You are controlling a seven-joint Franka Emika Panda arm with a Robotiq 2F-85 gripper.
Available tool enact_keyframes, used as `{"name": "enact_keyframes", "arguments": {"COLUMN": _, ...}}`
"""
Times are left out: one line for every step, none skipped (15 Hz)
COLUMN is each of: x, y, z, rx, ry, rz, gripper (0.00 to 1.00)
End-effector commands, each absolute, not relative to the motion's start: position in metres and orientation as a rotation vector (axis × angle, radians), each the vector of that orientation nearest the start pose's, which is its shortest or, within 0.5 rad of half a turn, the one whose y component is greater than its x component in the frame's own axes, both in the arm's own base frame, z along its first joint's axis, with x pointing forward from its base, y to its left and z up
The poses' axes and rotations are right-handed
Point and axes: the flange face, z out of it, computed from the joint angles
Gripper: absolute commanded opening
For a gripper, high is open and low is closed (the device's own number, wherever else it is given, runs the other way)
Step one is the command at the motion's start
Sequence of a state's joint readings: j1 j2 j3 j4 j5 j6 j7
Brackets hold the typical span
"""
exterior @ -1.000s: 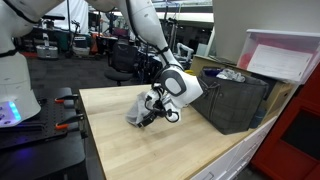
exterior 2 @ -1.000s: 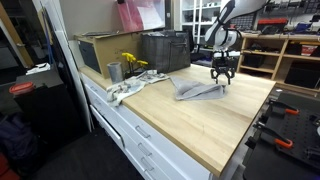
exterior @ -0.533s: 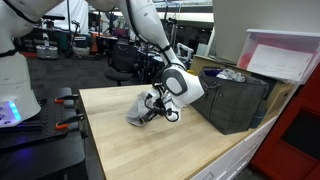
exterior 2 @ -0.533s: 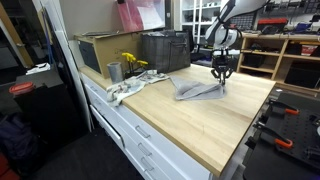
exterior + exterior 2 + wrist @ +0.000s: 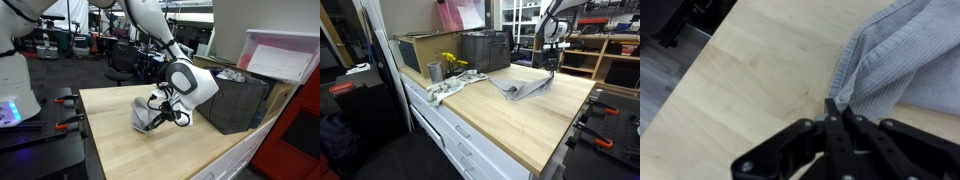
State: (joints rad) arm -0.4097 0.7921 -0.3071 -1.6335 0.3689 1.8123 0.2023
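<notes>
Above the pale wooden tabletop (image 5: pixel 740 80), the gripper (image 5: pixel 837 108) pinches an edge of the grey ribbed cloth (image 5: pixel 895 60), which drapes in soft folds onto the wood; nearby stands a dark grey plaid tote bag (image 5: pixel 485 50), its contents indistinct.

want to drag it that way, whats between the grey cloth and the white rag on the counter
Nothing. In an exterior view, the grey cloth touches the white rag.
</notes>
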Motion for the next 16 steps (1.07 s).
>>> {"name": "enact_keyframes", "arguments": {"x": 0.466, "y": -0.408, "z": 0.16, "rx": -2.424, "ry": 1.6, "rz": 0.678, "gripper": 0.01}}
{"name": "enact_keyframes", "arguments": {"x": 0.459, "y": -0.418, "z": 0.162, "rx": -2.429, "ry": 1.635, "rz": 0.658, "gripper": 0.01}}
{"name": "enact_keyframes", "arguments": {"x": 0.454, "y": -0.426, "z": 0.163, "rx": -2.438, "ry": 1.665, "rz": 0.639, "gripper": 0.01}}
{"name": "enact_keyframes", "arguments": {"x": 0.449, "y": -0.435, "z": 0.164, "rx": -2.447, "ry": 1.698, "rz": 0.619, "gripper": 0.01}}
{"name": "enact_keyframes", "arguments": {"x": 0.445, "y": -0.443, "z": 0.165, "rx": -2.457, "ry": 1.732, "rz": 0.598, "gripper": 0.01}}
{"name": "enact_keyframes", "arguments": {"x": 0.441, "y": -0.45, "z": 0.165, "rx": -2.459, "ry": 1.77, "rz": 0.581, "gripper": 0.01}}
{"name": "enact_keyframes", "arguments": {"x": 0.437, "y": -0.456, "z": 0.167, "rx": -2.462, "ry": 1.805, "rz": 0.565, "gripper": 0.01}}
{"name": "enact_keyframes", "arguments": {"x": 0.434, "y": -0.461, "z": 0.168, "rx": -2.462, "ry": 1.842, "rz": 0.553, "gripper": 0.01}}
{"name": "enact_keyframes", "arguments": {"x": 0.432, "y": -0.464, "z": 0.17, "rx": -2.458, "ry": 1.875, "rz": 0.544, "gripper": 0.01}}
{"name": "enact_keyframes", "arguments": {"x": 0.431, "y": -0.466, "z": 0.172, "rx": -2.451, "ry": 1.909, "rz": 0.53, "gripper": 0.01}}
{"name": "enact_keyframes", "arguments": {"x": 0.43, "y": -0.467, "z": 0.174, "rx": -2.443, "ry": 1.932, "rz": 0.517, "gripper": 0.31}}
{"name": "enact_keyframes", "arguments": {"x": 0.432, "y": -0.467, "z": 0.178, "rx": -2.441, "ry": 1.936, "rz": 0.508, "gripper": 0.32}}
{"name": "enact_keyframes", "arguments": {"x": 0.436, "y": -0.464, "z": 0.184, "rx": -2.455, "ry": 1.908, "rz": 0.494, "gripper": 0.37}}
{"name": "enact_keyframes", "arguments": {"x": 0.44, "y": -0.46, "z": 0.19, "rx": -2.46, "ry": 1.892, "rz": 0.481, "gripper": 0.45}}
{"name": "enact_keyframes", "arguments": {"x": 0.448, "y": -0.454, "z": 0.199, "rx": -2.471, "ry": 1.862, "rz": 0.462, "gripper": 0.52}}
{"name": "enact_keyframes", "arguments": {"x": 0.456, "y": -0.448, "z": 0.207, "rx": -2.478, "ry": 1.841, "rz": 0.442, "gripper": 0.61}}
